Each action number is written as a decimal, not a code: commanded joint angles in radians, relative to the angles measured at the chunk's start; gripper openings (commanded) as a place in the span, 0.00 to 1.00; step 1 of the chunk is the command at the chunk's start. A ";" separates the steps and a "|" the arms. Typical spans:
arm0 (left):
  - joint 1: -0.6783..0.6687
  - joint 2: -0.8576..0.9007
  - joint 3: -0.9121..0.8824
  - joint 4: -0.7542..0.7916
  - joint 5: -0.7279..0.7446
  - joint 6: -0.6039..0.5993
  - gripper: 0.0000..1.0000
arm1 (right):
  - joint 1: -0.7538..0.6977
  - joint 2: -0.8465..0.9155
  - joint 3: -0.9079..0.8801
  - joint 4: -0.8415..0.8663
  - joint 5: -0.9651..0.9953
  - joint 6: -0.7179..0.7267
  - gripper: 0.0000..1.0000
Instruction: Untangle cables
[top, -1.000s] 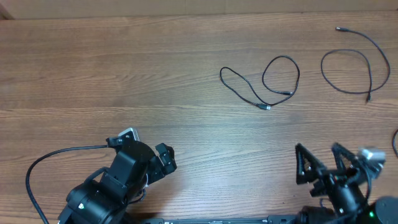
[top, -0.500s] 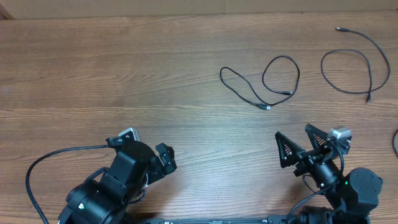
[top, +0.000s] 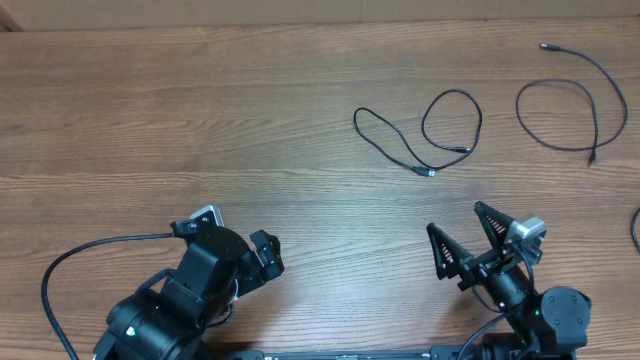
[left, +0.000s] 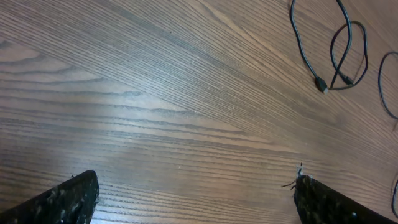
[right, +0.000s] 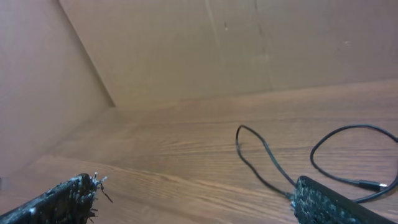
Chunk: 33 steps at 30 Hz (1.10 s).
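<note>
Three thin black cables lie apart on the wooden table. A middle cable is looped with a plug end toward me. A second cable curls at the far right. A third cable shows only at the right edge. My right gripper is open and empty, high over the table, short of the middle cable, which lies just ahead in the right wrist view. My left gripper is open and empty at the front left, far from all cables. Its wrist view shows the middle cable far ahead.
A thick black arm cable loops from the left arm's base at the front left. A brown cardboard wall stands behind the table's far edge. Bare wood spans the left half.
My right arm has swung left and forward from the front right corner toward the middle cable, gripper still open. The left arm and the cables have not moved.
</note>
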 joint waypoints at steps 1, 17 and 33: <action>0.000 0.002 -0.002 0.000 -0.016 0.011 0.99 | 0.032 -0.021 -0.037 0.035 0.102 0.003 1.00; 0.000 0.002 -0.002 0.000 -0.016 0.011 1.00 | 0.004 -0.039 -0.202 0.169 0.236 0.064 1.00; 0.000 0.002 -0.002 0.000 -0.016 0.011 1.00 | 0.001 -0.039 -0.230 0.223 0.367 0.014 1.00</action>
